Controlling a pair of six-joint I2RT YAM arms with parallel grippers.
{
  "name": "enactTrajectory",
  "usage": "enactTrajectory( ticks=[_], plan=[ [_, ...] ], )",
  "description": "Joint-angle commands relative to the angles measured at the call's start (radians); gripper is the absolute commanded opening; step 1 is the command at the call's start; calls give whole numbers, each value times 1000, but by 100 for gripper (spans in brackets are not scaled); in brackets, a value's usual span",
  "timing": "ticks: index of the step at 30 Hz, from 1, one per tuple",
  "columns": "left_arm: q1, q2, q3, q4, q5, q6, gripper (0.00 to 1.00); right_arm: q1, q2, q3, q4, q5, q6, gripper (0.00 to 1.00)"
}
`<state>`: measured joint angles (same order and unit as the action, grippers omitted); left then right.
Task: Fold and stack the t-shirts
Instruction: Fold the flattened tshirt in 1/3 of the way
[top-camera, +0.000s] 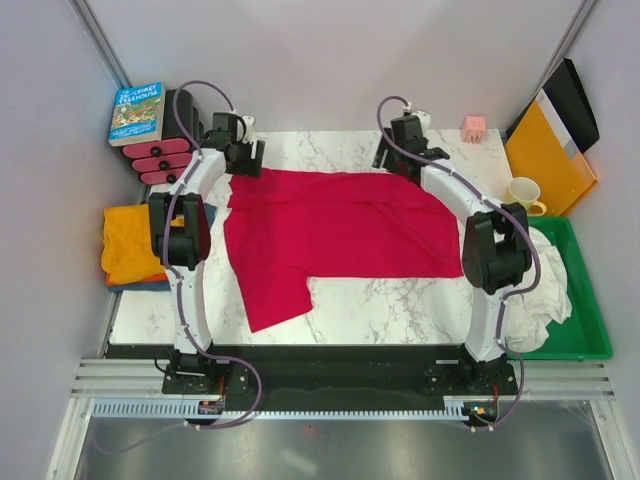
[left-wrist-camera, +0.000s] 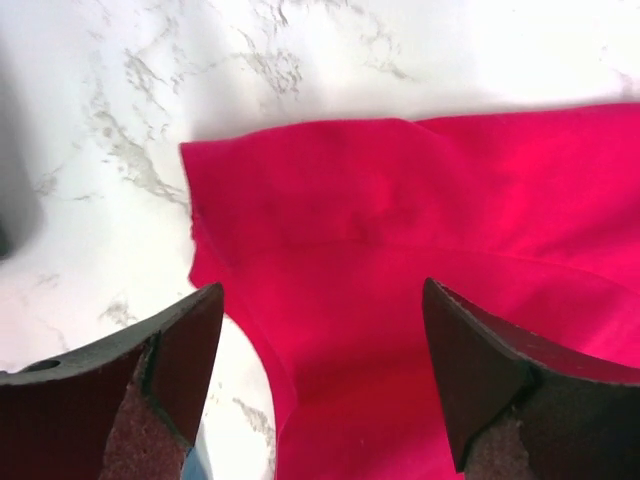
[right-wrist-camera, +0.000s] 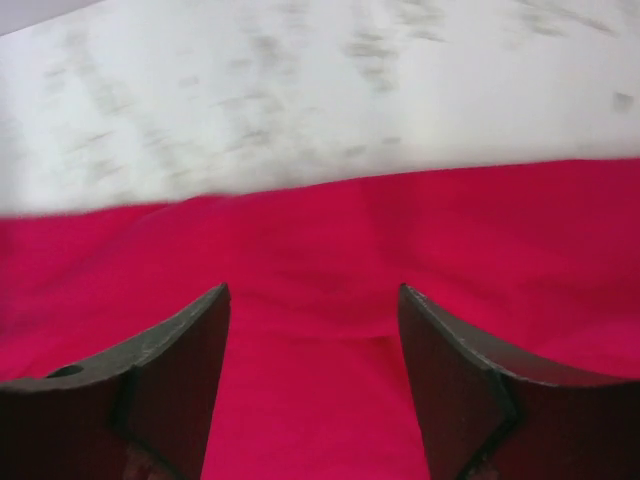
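Lying across the white marbled table (top-camera: 380, 300), the crimson red soft fabric t-shirt (top-camera: 330, 235) spreads between the 2 arms. The left gripper (left-wrist-camera: 320, 290) hangs over its far left corner, jaws spread wide, grasping nothing. The right gripper (right-wrist-camera: 312, 290) hangs above its far edge, jaws likewise released, with fabric beneath them.

White marble table (top-camera: 400, 300); crimson t-shirt (top-camera: 340, 225) spread flat across far half, one sleeve toward near left; orange t-shirt (top-camera: 128, 240) at left edge; pink block (top-camera: 473, 126) far right corner
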<state>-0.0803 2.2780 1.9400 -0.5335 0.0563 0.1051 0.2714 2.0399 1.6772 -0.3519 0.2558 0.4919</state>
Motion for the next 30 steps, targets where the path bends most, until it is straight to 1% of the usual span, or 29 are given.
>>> enactTrajectory(
  ticks=[1, 2, 3, 4, 5, 6, 8, 9, 10, 11, 12, 14, 16, 21, 24, 27, 28, 29, 30],
  plan=[
    [7, -146, -41, 38, 43, 5, 83, 164, -89, -26, 14, -107, -3, 69],
    [7, -146, -52, 36, 54, 13, 82, 216, -83, -34, 14, -128, 13, 62],
    [5, -141, -62, 32, 53, 18, 79, 247, -69, -40, 16, -133, 20, 30],
    [5, -134, -62, 29, 51, 16, 75, 280, -57, -46, 14, -113, 25, 13],
    [5, -126, -64, 15, 50, 18, 67, 343, -44, -45, 14, -106, 24, 3],
    [5, -115, -68, 10, 51, 18, 64, 374, -29, -39, 13, -102, 20, 0],
    [8, -115, -81, 10, 51, 15, 61, 441, 35, 13, -11, -93, 19, 2],
    [10, -121, -93, 10, 68, 10, 62, 460, 78, 35, -19, -86, 22, 8],
    [11, -129, -102, 10, 74, 7, 64, 479, 98, 71, -21, -81, 23, 13],
    [17, -140, -111, 10, 82, 7, 68, 506, 118, 91, -22, -78, 22, 18],
    [20, -161, -128, 10, 102, 7, 70, 518, 150, 111, -24, -72, 23, 27],
    [34, -193, -148, 10, 119, 10, 77, 545, 177, 168, -21, -66, 31, 37],
    [43, -239, -174, 10, 135, 11, 79, 554, 221, 228, -21, -66, 43, 41],
    [74, -328, -236, 10, 180, 8, 80, 571, 330, 379, -22, -105, 73, 43],
    [79, -394, -282, 12, 204, 16, 80, 569, 368, 424, -21, -106, 91, 43],
    [79, -472, -334, 9, 252, 25, 79, 569, 352, 399, -15, -89, 96, 42],
    [79, -492, -354, 6, 272, 24, 78, 569, 339, 382, -12, -57, 97, 42],
    [77, -529, -393, 6, 305, 22, 77, 569, 301, 360, -9, -38, 100, 42],
    [71, -543, -413, 7, 315, 27, 77, 569, 277, 302, -1, -15, 97, 41]
  ],
)
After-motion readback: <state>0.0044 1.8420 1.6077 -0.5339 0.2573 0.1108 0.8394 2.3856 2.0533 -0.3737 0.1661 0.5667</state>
